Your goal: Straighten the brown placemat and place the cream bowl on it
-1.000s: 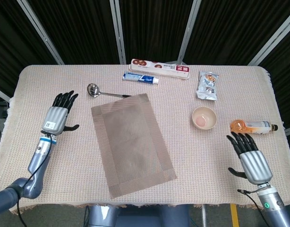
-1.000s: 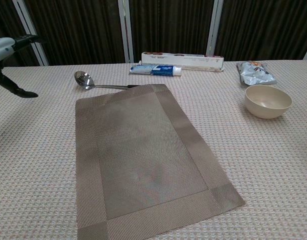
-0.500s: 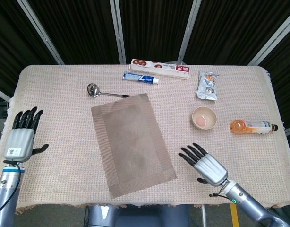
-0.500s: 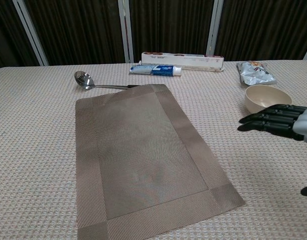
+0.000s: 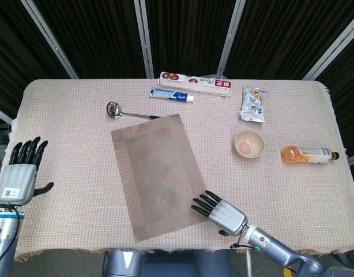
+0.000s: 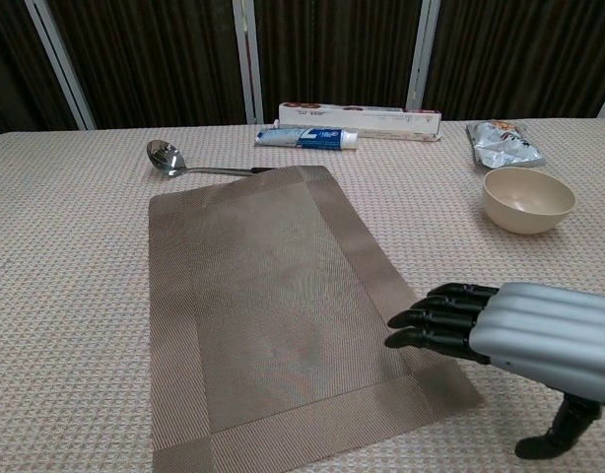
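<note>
The brown placemat [image 5: 161,174] lies crooked in the middle of the table [image 5: 73,161], its long side slanting toward the near edge. My right hand [image 5: 221,212] is flat and empty, fingers spread, fingertips [image 6: 409,318] over the mat's near right corner. My left hand [image 5: 19,173] is open too, hanging off the table's left edge. The cream bowl [image 5: 249,143] sits toward the right side, well off the mat, with a spoon [image 5: 115,110] at the mat's far corner.

Ladle [image 5: 115,109], toothpaste [image 5: 172,95], long box [image 5: 195,83], snack pouch [image 5: 253,104], orange bottle [image 5: 307,154].
</note>
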### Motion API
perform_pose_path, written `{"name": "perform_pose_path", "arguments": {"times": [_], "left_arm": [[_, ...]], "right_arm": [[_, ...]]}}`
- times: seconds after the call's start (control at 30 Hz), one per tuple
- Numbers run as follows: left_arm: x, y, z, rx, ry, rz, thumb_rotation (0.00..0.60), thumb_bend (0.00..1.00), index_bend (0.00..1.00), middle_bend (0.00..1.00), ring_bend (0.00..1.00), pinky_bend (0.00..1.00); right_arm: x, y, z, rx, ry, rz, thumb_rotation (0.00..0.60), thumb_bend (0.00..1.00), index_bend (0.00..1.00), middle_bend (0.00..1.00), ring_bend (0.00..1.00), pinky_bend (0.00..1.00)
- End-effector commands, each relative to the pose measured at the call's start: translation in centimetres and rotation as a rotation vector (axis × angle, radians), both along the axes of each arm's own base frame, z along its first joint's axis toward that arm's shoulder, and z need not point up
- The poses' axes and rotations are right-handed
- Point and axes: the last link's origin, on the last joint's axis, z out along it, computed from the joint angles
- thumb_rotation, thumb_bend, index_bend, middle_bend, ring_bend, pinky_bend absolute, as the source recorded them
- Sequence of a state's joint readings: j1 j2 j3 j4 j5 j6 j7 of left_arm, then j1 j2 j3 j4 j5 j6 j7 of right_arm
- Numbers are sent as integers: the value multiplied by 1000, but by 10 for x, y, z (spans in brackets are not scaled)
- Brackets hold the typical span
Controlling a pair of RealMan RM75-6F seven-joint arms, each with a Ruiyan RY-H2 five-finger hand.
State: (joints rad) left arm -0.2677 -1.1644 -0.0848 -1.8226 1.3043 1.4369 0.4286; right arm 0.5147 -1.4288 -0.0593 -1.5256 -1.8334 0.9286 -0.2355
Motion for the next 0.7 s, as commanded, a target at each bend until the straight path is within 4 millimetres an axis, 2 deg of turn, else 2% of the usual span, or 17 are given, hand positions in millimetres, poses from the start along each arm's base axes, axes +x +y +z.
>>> {"name": "perform_pose_path", "arguments": {"times": [0.03, 0.3, 0.7], "left_arm": [[1, 0, -4, -14, 2, -6, 600, 0, 0, 0, 0, 0], [3, 1, -4, -10, -16, -17, 600, 0, 0, 0, 0, 0], [3, 1, -2, -5, -22, -16, 600, 0, 0, 0, 0, 0]], "right_arm": [[1, -6, -3, -18, 2, 4, 600, 0, 29, 0, 0, 0], [-1, -22, -9, -65, 13, -2, 600, 0, 36, 0, 0, 0], [3, -24, -16, -70, 11, -12, 600, 0, 38, 0, 0, 0]]}}
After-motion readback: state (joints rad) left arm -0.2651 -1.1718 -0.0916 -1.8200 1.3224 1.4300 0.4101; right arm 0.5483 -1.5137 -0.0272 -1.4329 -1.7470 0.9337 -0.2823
